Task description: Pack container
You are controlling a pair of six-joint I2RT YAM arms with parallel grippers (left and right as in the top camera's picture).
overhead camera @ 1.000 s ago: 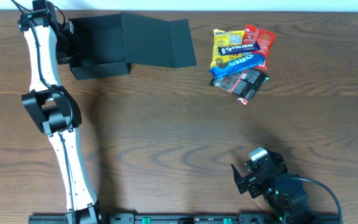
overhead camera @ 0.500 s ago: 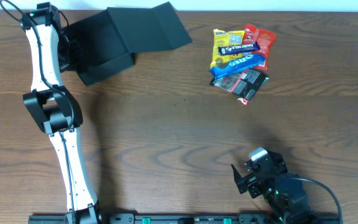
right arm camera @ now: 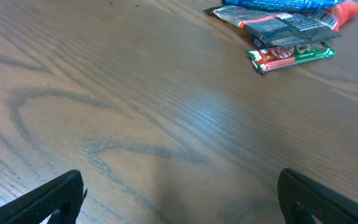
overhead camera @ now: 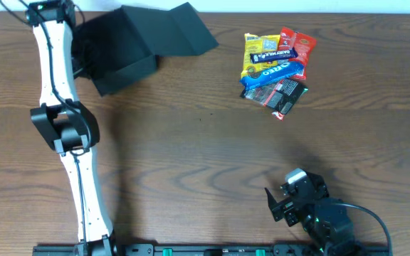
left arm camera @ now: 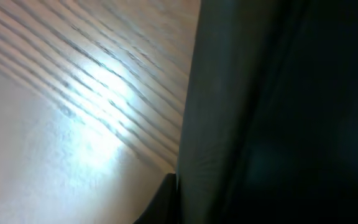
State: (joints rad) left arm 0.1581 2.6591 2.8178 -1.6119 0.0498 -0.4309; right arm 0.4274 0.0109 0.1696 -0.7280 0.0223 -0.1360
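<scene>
The container [overhead camera: 128, 70] sits at the upper left of the overhead frame, turned at a slant to the table edge. It stands open, its dark inside showing. Its flap lid [overhead camera: 181, 31] lies folded back toward the upper right, reaching toward the top edge of the wooden table [overhead camera: 205, 142].

The left arm runs from the bottom left of the frame up to the top left corner. The left gripper [overhead camera: 78, 55] is right against the container's left side. In the left wrist view the dark cardboard wall fills the right half of the picture, very near the lens, with bare wood on the left. Only a sliver of one dark finger shows at the bottom edge, but these jaws are clamped on the wall.

A pile of snacks lies at the upper right, well apart from the container: a yellow packet [overhead camera: 258, 51], a red packet [overhead camera: 299, 44], a blue Oreo packet [overhead camera: 275, 71] laid across them, and a dark packet [overhead camera: 285, 91] below.

The right gripper [overhead camera: 285, 201] rests at the lower right, far from the pile. Its wrist view shows its two fingers [right arm camera: 48, 199] spread wide at the bottom corners, released and holding nothing. A red and green KitKat bar [right arm camera: 294, 55] lies at the top of that view.
</scene>
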